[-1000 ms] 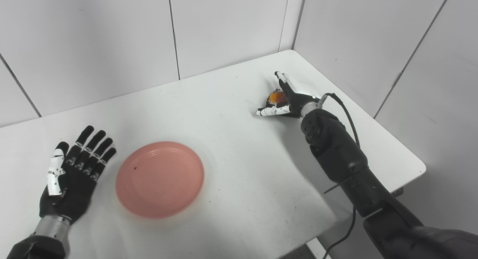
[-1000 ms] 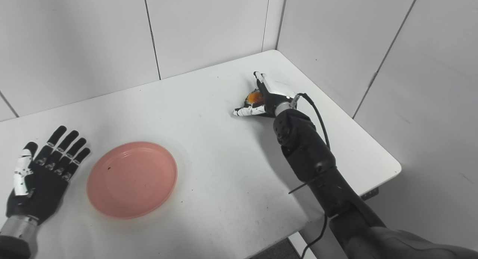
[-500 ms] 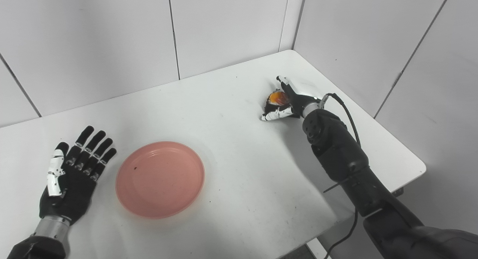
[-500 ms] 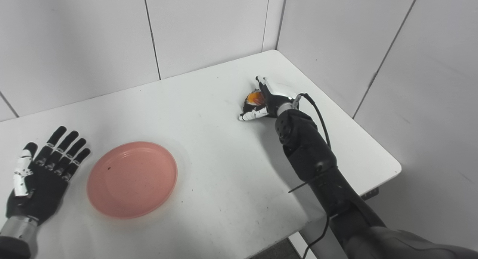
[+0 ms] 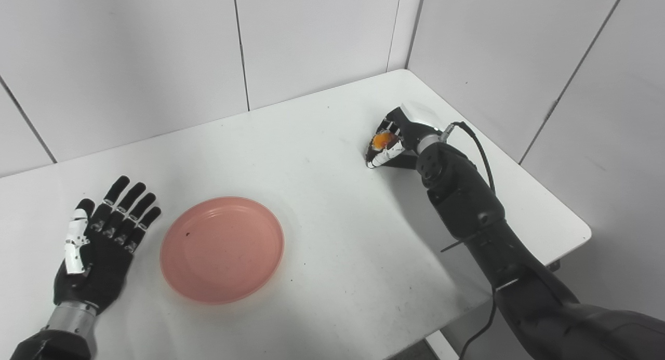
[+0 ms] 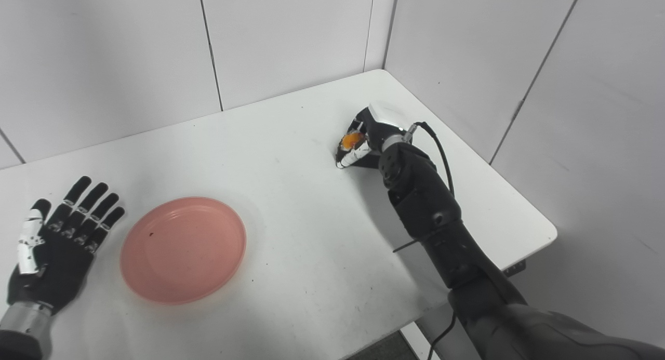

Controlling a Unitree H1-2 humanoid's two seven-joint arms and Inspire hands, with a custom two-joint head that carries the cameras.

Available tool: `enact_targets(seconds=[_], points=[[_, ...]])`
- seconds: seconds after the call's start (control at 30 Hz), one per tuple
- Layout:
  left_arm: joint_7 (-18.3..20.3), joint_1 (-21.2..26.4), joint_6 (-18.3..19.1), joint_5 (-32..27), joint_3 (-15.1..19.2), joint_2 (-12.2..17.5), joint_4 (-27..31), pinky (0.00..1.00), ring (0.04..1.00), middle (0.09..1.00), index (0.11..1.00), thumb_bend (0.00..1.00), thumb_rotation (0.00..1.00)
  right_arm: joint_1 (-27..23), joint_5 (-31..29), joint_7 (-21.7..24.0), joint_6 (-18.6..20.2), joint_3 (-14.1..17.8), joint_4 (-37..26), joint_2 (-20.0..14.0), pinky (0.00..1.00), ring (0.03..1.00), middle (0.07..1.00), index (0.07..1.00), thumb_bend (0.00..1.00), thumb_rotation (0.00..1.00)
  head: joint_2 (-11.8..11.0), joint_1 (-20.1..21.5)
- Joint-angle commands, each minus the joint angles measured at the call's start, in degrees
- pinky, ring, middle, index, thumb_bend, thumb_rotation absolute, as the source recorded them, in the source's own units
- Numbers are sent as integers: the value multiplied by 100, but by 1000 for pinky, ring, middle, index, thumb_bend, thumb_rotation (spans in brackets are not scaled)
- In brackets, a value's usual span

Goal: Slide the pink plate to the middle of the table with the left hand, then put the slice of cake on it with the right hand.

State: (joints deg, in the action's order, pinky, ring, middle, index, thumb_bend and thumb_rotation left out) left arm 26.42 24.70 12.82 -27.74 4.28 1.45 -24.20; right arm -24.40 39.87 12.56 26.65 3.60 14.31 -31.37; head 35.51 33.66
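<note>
A white table (image 5: 332,230) fills most of the view, set into a corner of pale panelled walls (image 5: 130,53) that rise along its far and right sides. The right arm (image 5: 467,209), black and jointed, reaches from the near right corner across the right part of the table, with a black cable (image 5: 475,142) looping from the wrist down past the table's near right edge. The plate (image 5: 222,249), pink and round, lies flat on the near left part of the table, nothing on it but a small dark speck towards its left side. The left hand (image 5: 98,245) rests palm up on the table just left of the plate, apart from it, its fingers spread and pointing far, holding nothing. The right hand (image 5: 397,139) is on the far right part of the table, well apart from the plate, its fingers curled round and its thumb pressed in, pinching the cake (image 5: 383,140) between them. Of the cake only a small orange patch shows between the fingers; whether it touches the table or is just off it cannot be told.
</note>
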Motion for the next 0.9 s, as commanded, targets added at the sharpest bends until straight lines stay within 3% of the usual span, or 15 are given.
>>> enact_targets(seconds=[0.0, 0.2, 0.53, 0.87], points=[[-224, -288, 422, 174, -42, 103, -177, 907, 900, 895, 887, 413, 1000, -77, -149, -128, -29, -59, 71, -7, 397, 445, 513, 490, 505, 126, -6, -8], [-224, -282, 405, 158, -48, 81, -206, 909, 902, 899, 889, 416, 1000, -41, -479, -371, -49, -77, -25, -24, 400, 454, 514, 490, 504, 128, -17, -55], [-353, -315, 441, 185, -83, 2, -86, 912, 906, 898, 895, 411, 1000, 88, -599, -342, 20, 17, -593, -137, 400, 463, 522, 490, 502, 129, -13, -201], [-483, -373, 404, 243, -213, -114, 45, 915, 903, 900, 895, 417, 1000, 96, 84, 564, 26, 341, -2468, 302, 388, 449, 511, 490, 503, 127, -53, -556]])
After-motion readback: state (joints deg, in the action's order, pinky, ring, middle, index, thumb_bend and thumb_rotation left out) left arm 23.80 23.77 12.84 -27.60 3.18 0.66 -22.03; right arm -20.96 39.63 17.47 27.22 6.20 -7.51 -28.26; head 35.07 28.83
